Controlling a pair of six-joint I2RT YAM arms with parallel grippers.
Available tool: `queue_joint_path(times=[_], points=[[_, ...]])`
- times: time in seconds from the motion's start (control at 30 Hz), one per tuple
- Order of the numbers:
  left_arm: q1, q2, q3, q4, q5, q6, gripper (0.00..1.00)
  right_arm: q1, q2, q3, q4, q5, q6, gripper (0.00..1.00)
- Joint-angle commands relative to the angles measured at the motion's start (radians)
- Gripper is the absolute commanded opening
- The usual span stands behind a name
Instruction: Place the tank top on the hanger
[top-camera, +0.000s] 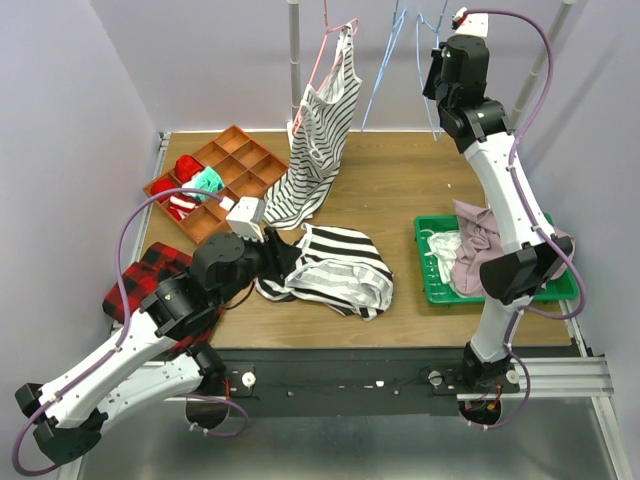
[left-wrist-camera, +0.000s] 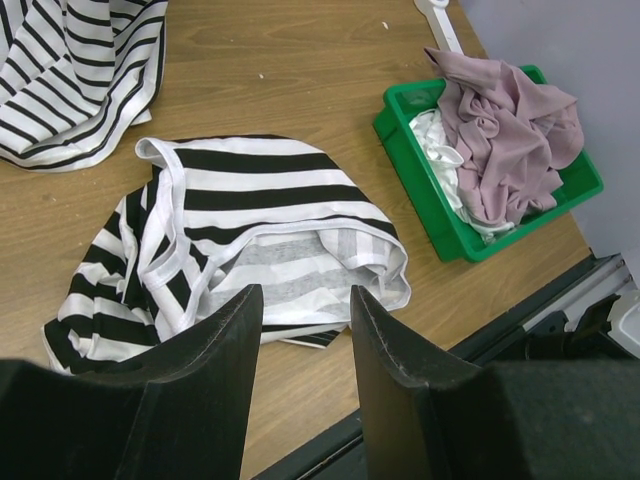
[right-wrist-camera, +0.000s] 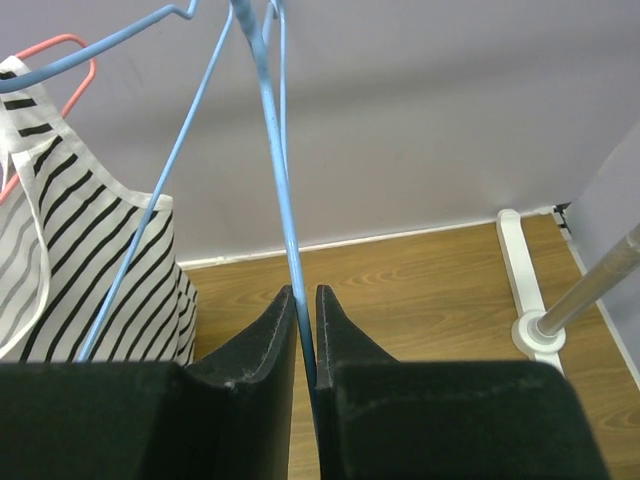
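At the back of the surface (top-camera: 400, 180), raised to the hanging rail, the right fingers (right-wrist-camera: 305, 292) are pinched almost together on one wire of the light-blue hanger (right-wrist-camera: 281, 175). The wire runs straight down between their tips. Just left of it, a pink hanger (right-wrist-camera: 62, 41) carries a finer-striped white tank top (top-camera: 322, 140), whose hem touches the wood.

The wide-striped tank top (top-camera: 335, 270) lies crumpled near the middle of the surface, towards the front edge, with its white-trimmed openings facing up. The left fingers (left-wrist-camera: 305, 295) hover well above its near side, about half open with nothing between them. They do not touch the cloth.

To the right sits a green bin (top-camera: 450, 297) holding a mauve garment (top-camera: 480, 245) on top of something white. At the far left is an orange compartment tray (top-camera: 237, 130) with red and teal items in it. A red-and-black plaid cloth (top-camera: 150, 265) lies partly under the left arm.
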Motion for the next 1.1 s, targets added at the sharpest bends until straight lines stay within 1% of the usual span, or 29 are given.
queue_joint_path(times=[0.0, 0.13, 0.37, 0.4, 0.5, 0.53, 0.8, 1.07], points=[[-0.003, -0.018, -0.013, -0.01, -0.024, 0.002, 0.49, -0.033, 0.045, 0.029, -0.05, -0.079, 0.028, 0.19], [-0.003, -0.016, -0.013, -0.009, -0.026, 0.001, 0.49, -0.048, 0.057, 0.04, -0.072, -0.139, 0.034, 0.19], [-0.004, -0.009, -0.011, -0.004, -0.024, 0.002, 0.49, -0.062, 0.062, 0.03, -0.075, -0.165, 0.033, 0.18], [-0.003, -0.009, -0.011, -0.003, -0.024, 0.002, 0.49, -0.063, 0.063, 0.03, -0.073, -0.162, 0.03, 0.12], [-0.003, -0.004, -0.013, -0.001, -0.026, 0.002, 0.5, -0.063, 0.06, 0.033, -0.07, -0.141, 0.025, 0.02], [-0.003, -0.003, -0.011, 0.0, -0.026, 0.002, 0.49, -0.062, 0.055, 0.035, -0.067, -0.131, 0.024, 0.01], [-0.003, 0.005, -0.014, 0.007, -0.026, -0.001, 0.49, -0.063, 0.034, 0.102, -0.062, -0.065, -0.019, 0.01], [-0.003, 0.007, -0.024, 0.017, -0.033, -0.01, 0.5, -0.062, -0.032, 0.053, -0.045, -0.068, -0.021, 0.01]])
